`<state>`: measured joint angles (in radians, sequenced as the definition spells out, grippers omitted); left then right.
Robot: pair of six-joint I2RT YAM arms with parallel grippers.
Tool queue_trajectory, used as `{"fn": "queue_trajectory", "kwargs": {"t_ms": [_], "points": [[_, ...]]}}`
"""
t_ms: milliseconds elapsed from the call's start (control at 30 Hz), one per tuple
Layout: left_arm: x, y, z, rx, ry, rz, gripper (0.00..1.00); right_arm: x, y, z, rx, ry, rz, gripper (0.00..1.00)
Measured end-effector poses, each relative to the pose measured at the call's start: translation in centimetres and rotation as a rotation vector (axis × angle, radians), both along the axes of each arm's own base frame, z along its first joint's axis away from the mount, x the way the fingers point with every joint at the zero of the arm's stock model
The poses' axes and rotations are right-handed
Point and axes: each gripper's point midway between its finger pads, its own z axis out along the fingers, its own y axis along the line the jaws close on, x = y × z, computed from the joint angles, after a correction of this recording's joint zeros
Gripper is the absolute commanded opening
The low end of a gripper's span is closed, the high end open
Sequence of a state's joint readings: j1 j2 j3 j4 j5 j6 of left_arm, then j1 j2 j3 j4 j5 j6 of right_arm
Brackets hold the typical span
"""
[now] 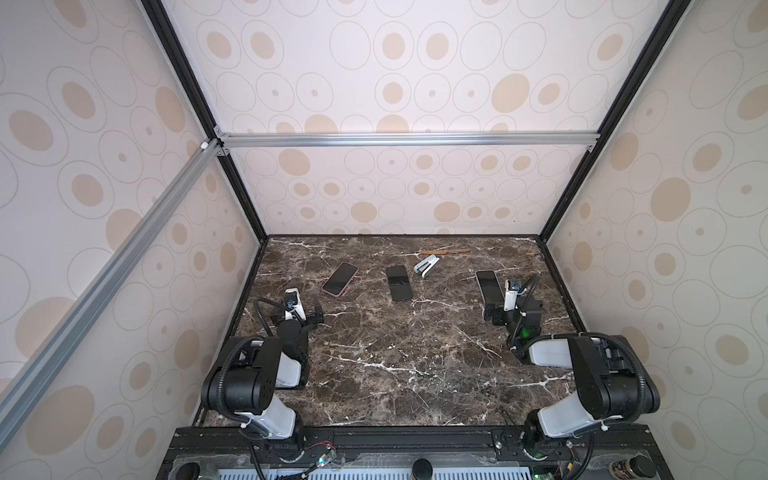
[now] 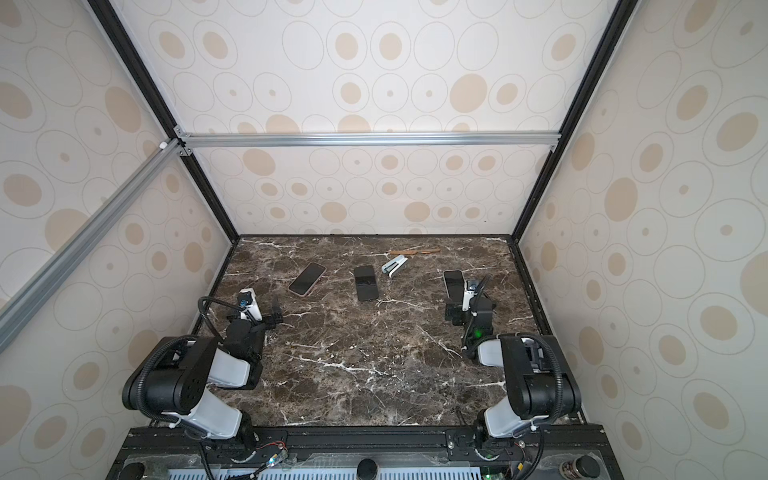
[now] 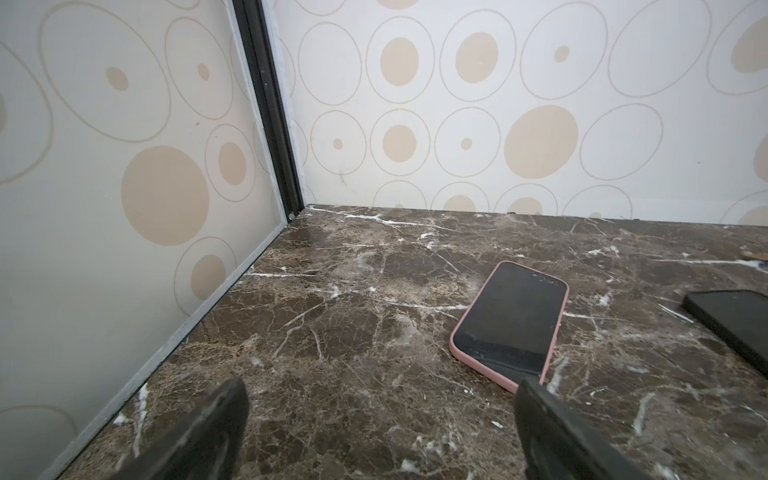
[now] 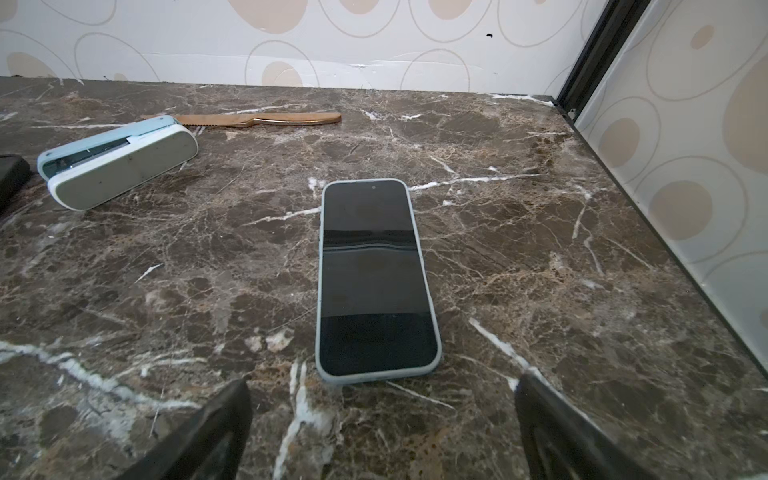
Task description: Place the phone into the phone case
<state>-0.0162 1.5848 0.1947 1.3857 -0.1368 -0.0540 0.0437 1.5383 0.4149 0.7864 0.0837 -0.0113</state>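
Observation:
Three phones lie face up along the back of the marble table (image 1: 399, 365). A dark-screened phone in a pink phone case (image 1: 340, 279) (image 3: 513, 320) is on the left. A black phone (image 1: 399, 283) (image 3: 735, 320) lies in the middle, and I cannot tell whether it has a case. A phone in a pale grey-blue case (image 1: 489, 286) (image 4: 374, 278) lies on the right. My left gripper (image 1: 298, 312) (image 3: 382, 395) is open and empty, just short of the pink case's near corner. My right gripper (image 1: 513, 311) (image 4: 382, 395) is open and empty, just short of the grey-blue case's near end.
A white and light-blue stapler (image 1: 427, 265) (image 4: 120, 162) lies behind the black phone. A wooden knife (image 1: 444, 251) (image 4: 266, 119) rests near the back wall. Patterned walls and black frame posts close the table on the left, right and back.

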Motion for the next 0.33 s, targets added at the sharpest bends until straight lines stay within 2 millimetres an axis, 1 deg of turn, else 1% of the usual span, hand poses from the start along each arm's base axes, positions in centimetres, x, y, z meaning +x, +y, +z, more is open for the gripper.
{"fn": "queue_trajectory", "kwargs": {"t_ms": [333], "points": [[0.15,-0.26,-0.33,0.002,0.017,-0.012,1.00,0.00,0.00,-0.01,0.000,0.000,0.000,1.00]]}}
